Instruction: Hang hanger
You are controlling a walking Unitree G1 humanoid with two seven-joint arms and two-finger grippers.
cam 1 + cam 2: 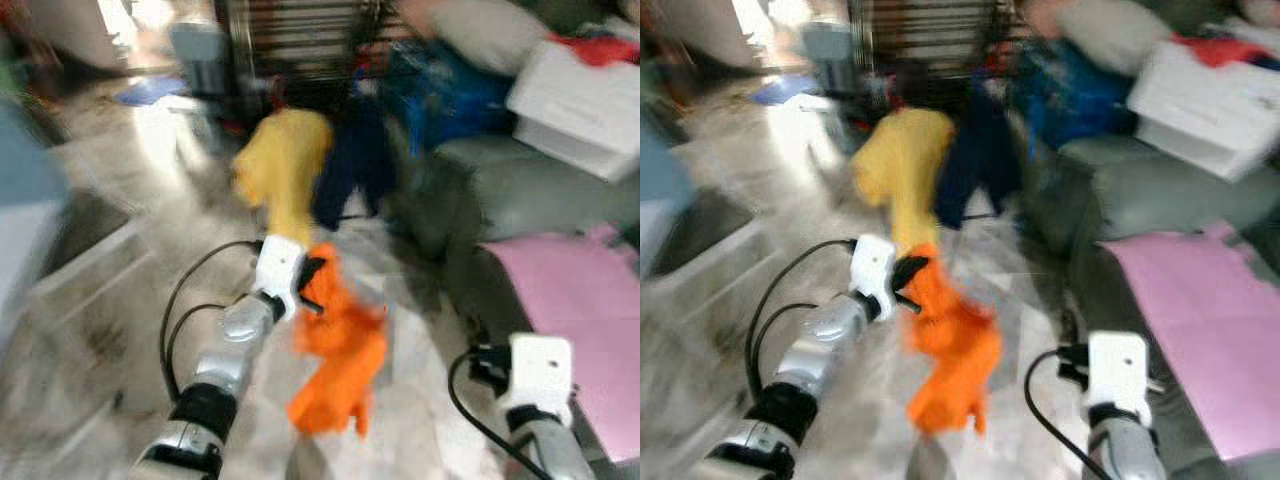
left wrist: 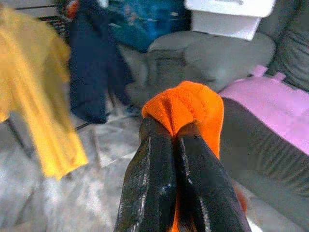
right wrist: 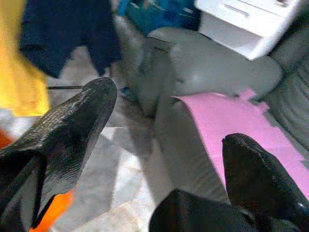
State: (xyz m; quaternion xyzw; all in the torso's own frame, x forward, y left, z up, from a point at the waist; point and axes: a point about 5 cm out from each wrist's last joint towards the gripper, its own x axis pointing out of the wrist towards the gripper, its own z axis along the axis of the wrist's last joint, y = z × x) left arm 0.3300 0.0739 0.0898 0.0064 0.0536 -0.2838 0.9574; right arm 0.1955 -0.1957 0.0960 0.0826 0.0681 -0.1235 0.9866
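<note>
We kept our left gripper (image 2: pixel 176 140) pinched on the limp orange fabric garment (image 1: pixel 338 350) at twelve o'clock, dangling clear of the floor, presumably for carrying towards the rack, our right gripper (image 3: pixel 169 145) spread empty at four o'clock

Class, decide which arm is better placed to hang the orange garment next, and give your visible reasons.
Left. Its pincer is shut on the orange garment, nearer the hanging yellow garment. The right pincer is open beside the sofa.

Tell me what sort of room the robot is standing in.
Probably a home living room used for drying laundry: a grey sofa with a pink sheet, and a yellow garment and navy garment hanging ahead.
</note>
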